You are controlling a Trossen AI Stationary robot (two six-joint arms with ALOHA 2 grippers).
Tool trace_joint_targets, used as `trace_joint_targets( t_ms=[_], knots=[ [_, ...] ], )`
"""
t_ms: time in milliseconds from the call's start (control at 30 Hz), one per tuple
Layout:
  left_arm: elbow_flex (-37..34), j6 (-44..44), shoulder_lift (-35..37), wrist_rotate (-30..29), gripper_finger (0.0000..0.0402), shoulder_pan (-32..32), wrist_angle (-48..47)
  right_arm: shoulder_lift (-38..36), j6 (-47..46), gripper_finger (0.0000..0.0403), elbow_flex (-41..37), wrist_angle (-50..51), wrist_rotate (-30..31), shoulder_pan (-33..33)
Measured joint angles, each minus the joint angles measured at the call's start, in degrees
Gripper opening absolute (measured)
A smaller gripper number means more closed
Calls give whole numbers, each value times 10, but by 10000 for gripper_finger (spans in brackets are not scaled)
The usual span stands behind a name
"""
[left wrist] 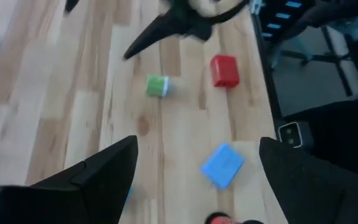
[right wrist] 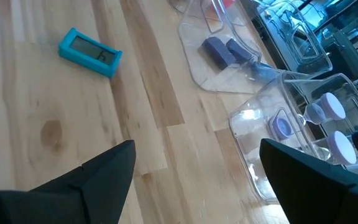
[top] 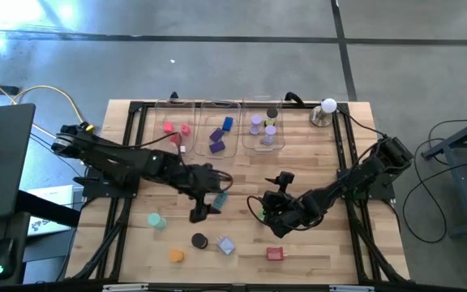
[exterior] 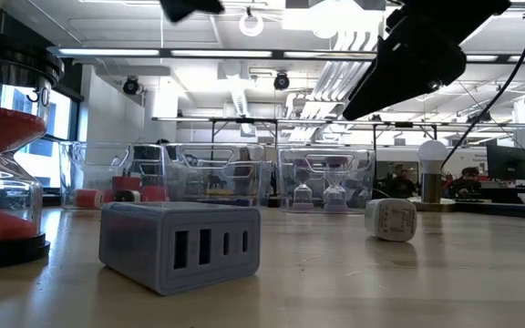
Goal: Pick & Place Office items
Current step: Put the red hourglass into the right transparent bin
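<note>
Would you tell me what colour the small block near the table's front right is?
Red block, clearest in the left wrist view.

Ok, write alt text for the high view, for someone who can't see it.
Two dark robot arms reach over a wooden table, the left tool and right tool both open near its middle. Three clear trays at the far edge hold sorted red, blue and purple pieces; several coloured pieces lie loose along the near edge.

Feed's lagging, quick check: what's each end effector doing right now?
Left end effector: open, holding nothing.
Right end effector: open, holding nothing.
</note>
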State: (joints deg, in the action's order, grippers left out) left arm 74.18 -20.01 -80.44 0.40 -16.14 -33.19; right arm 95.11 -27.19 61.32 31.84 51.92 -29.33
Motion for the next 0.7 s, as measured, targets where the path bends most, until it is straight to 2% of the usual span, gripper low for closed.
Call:
trace_joint_targets(
  t_ms=[133,233,300,433,567,700],
  knots=[
    [44,67,-2,-75,328,-63,-43,0,0,333,0,-6,0,3],
    [76,77,-23,-160,328,-114,-103,0,0,333,0,-9,-1,6],
    [98,71,-44,-181,328,-136,-134,0,0,333,0,-10,-1,6],
    [140,57,-99,-169,328,-155,-188,0,0,333,0,-13,0,9],
    [174,29,-158,-132,328,-157,-255,0,0,333,0,-14,0,10],
    [185,23,-187,-94,328,-156,-281,0,0,333,0,-19,0,10]
  ],
)
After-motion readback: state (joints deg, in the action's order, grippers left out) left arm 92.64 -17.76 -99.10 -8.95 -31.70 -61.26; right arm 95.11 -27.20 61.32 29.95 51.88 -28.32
